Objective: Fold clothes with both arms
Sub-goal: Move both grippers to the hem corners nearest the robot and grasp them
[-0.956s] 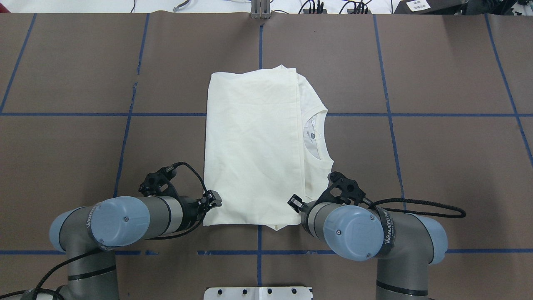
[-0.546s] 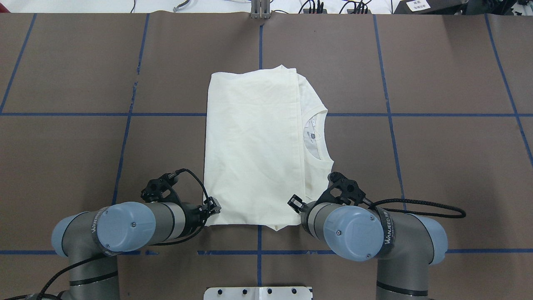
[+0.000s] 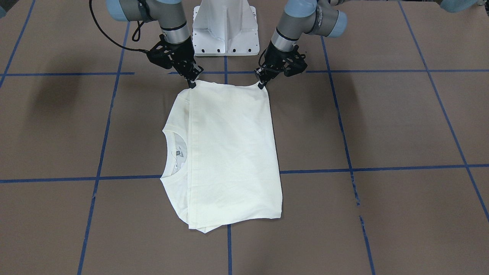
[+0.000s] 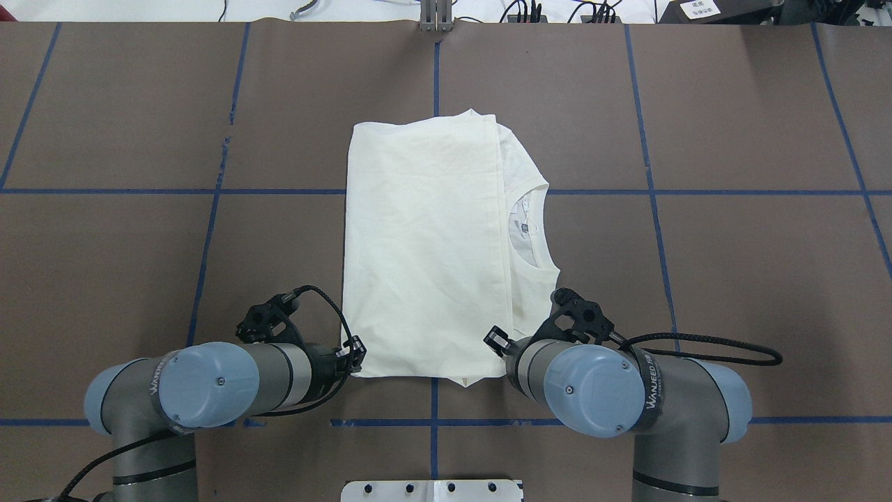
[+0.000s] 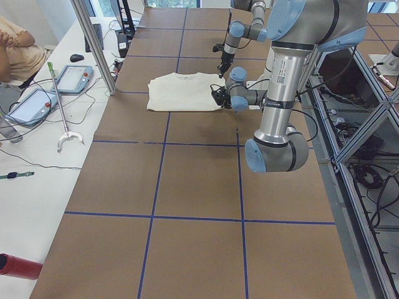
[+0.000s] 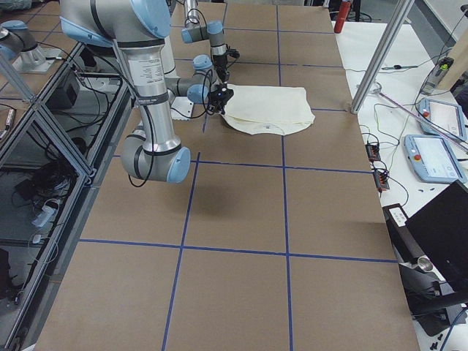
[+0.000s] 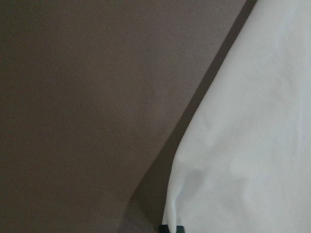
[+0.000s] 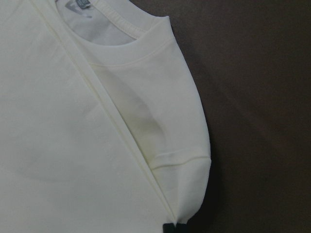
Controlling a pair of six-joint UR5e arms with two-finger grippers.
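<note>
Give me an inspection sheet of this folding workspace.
Surface: brown paper-covered table with a blue tape grid.
Job's things: cream folded T-shirt, lying flat, collar toward the robot's right.
Clutter: nothing seen.
Grippers: left gripper and right gripper, jaws pinching the shirt's two near corners.
Cables: black braided right-wrist cable loops over the table; black left-wrist cable arcs beside the shirt.
Surroundings: white pedestal base; white side bench with thin silver grabber pole, red cylinder; seated person.
</note>
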